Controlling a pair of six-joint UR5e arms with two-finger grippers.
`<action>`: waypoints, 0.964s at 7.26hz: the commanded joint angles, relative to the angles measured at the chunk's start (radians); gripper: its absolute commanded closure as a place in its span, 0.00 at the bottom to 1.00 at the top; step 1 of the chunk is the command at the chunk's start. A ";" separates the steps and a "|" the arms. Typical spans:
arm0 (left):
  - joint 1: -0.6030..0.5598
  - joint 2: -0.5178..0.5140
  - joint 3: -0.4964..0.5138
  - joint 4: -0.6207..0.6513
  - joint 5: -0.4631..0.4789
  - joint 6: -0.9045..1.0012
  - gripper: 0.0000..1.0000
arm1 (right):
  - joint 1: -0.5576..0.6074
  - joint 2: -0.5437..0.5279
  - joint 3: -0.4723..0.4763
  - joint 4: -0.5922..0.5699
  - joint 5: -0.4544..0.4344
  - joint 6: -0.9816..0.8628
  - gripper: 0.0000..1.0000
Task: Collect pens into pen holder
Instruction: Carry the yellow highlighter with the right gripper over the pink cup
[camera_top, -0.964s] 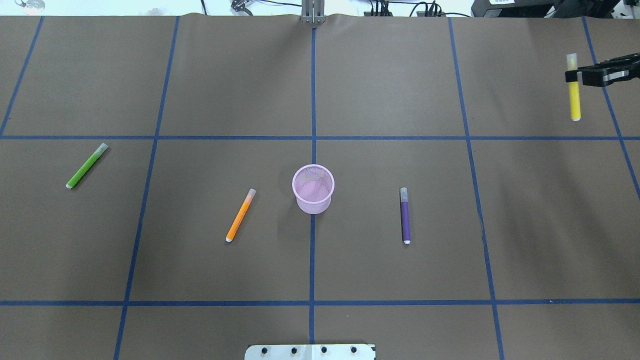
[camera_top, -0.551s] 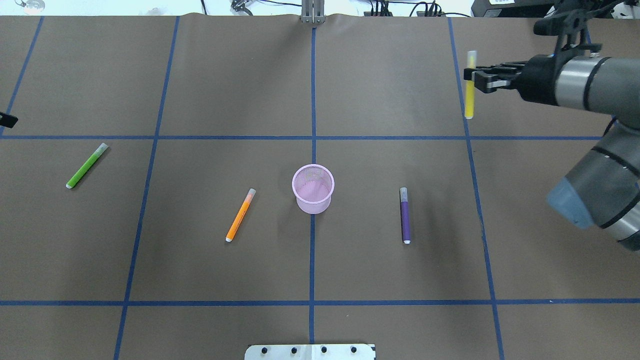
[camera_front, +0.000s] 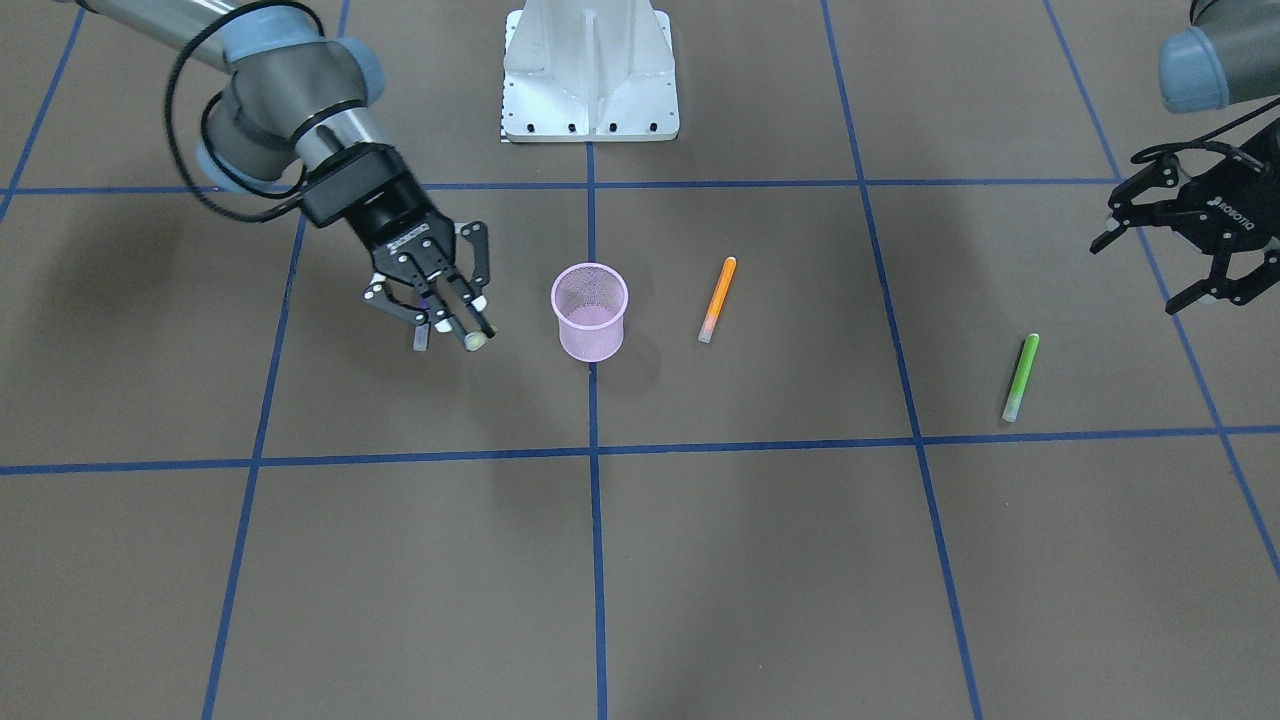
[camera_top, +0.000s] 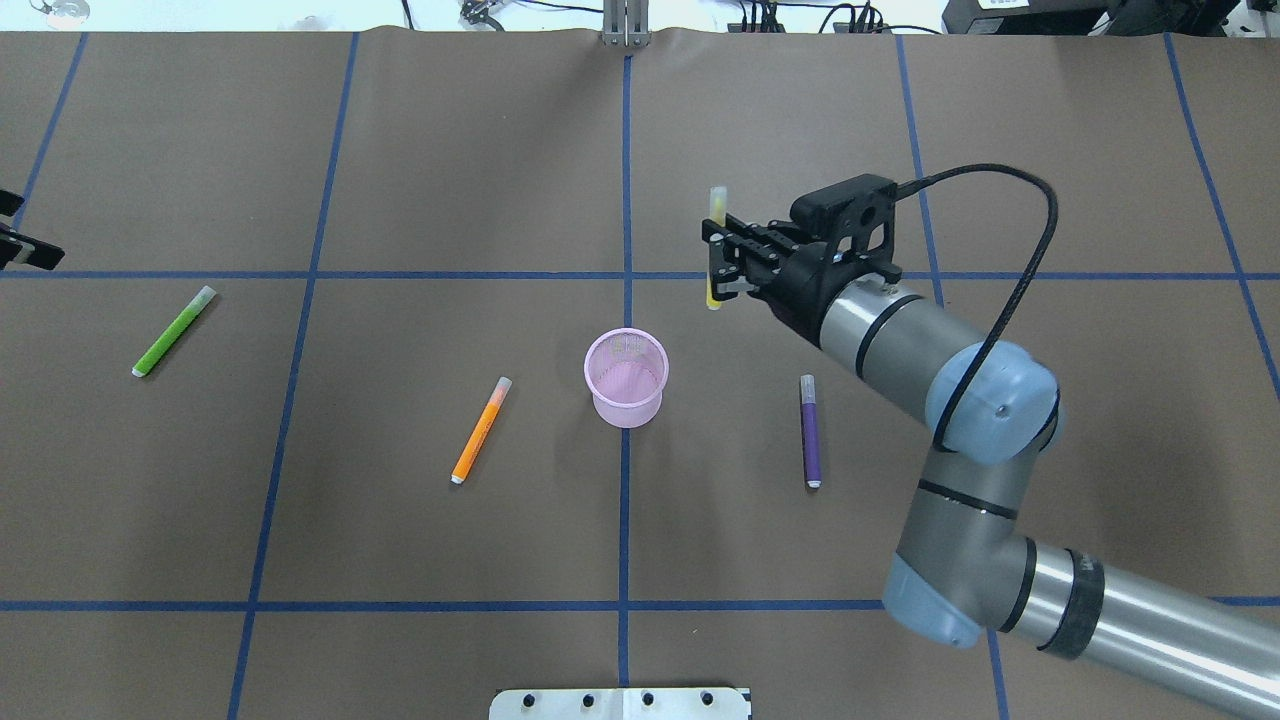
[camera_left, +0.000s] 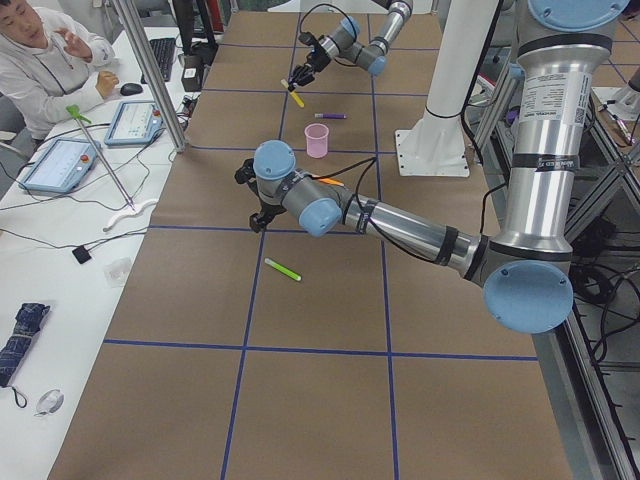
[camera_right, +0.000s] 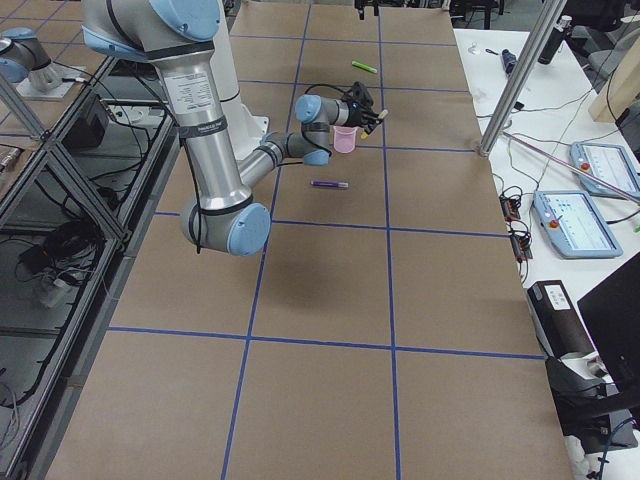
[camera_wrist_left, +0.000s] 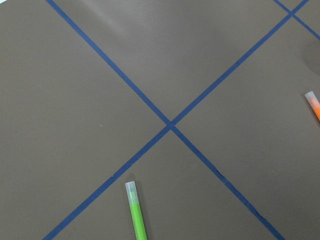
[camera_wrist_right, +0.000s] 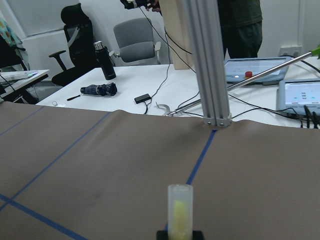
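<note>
The pink mesh pen holder (camera_top: 628, 408) stands upright at the table's middle, also in the front view (camera_front: 588, 335). My right gripper (camera_top: 716, 262) is shut on the yellow pen (camera_top: 713, 296) and holds it in the air, just behind and right of the holder; its cap shows in the right wrist view (camera_wrist_right: 180, 210). The orange pen (camera_top: 481, 430) lies left of the holder, the purple pen (camera_top: 811, 432) right of it, and the green pen (camera_top: 174, 331) far left. My left gripper (camera_front: 1140, 275) is open and empty, above the table behind the green pen (camera_front: 1021, 377).
Blue tape lines grid the brown table cover. A white base plate (camera_front: 590, 75) sits at the robot's edge. A metal post (camera_top: 626, 25) stands at the far edge. An operator (camera_left: 45, 60) sits at a side desk with tablets.
My right arm has swung left from the table's far right corner with the yellow pen, coming close to the holder. My left gripper's tip has entered at the left edge.
</note>
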 joint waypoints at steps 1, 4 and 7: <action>0.008 0.000 0.004 0.000 0.002 -0.001 0.00 | -0.128 0.028 -0.005 -0.007 -0.159 -0.015 1.00; 0.009 0.001 0.006 0.000 0.002 0.000 0.00 | -0.179 0.092 -0.039 -0.066 -0.243 -0.038 0.99; 0.009 -0.002 0.007 0.000 0.003 -0.024 0.00 | -0.183 0.115 -0.054 -0.065 -0.254 -0.006 0.01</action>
